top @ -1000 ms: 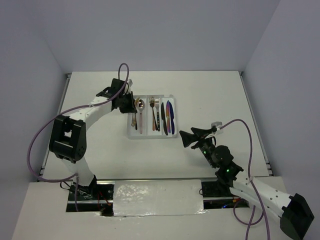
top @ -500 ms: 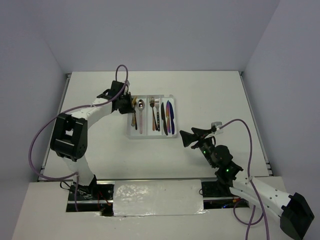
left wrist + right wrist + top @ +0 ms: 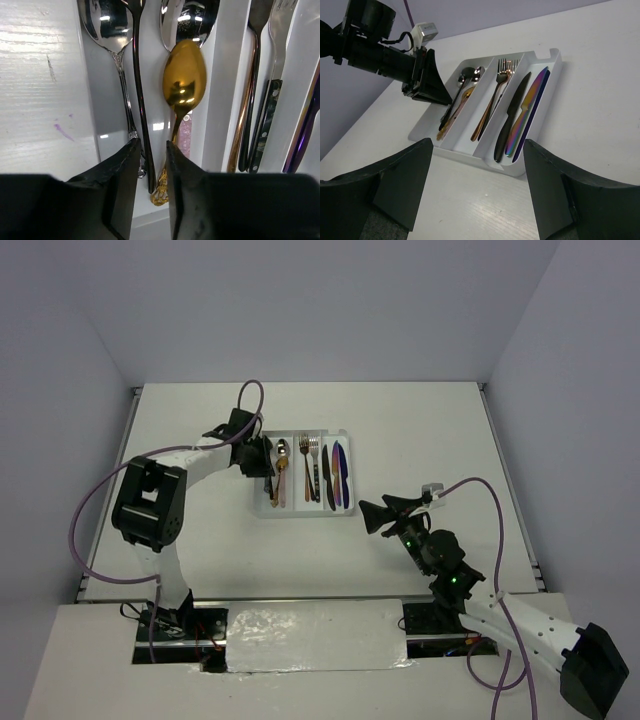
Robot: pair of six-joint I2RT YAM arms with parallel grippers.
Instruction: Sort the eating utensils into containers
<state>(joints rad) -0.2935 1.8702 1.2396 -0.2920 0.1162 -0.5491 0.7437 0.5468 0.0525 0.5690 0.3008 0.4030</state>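
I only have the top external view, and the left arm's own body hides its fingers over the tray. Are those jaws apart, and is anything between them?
Observer: The left wrist view shows the left gripper with a narrow gap between its jaws. The handle end of the black utensil lies in that gap, too slim to fill it.
Operator: What lies beside it?
Observer: A gold spoon, its bowl overlapping the bowl of a silver spoon, in the same compartment of the white tray.
Operator: And the right gripper?
Observer: In the right wrist view the right gripper stands wide open and empty, apart from the tray.
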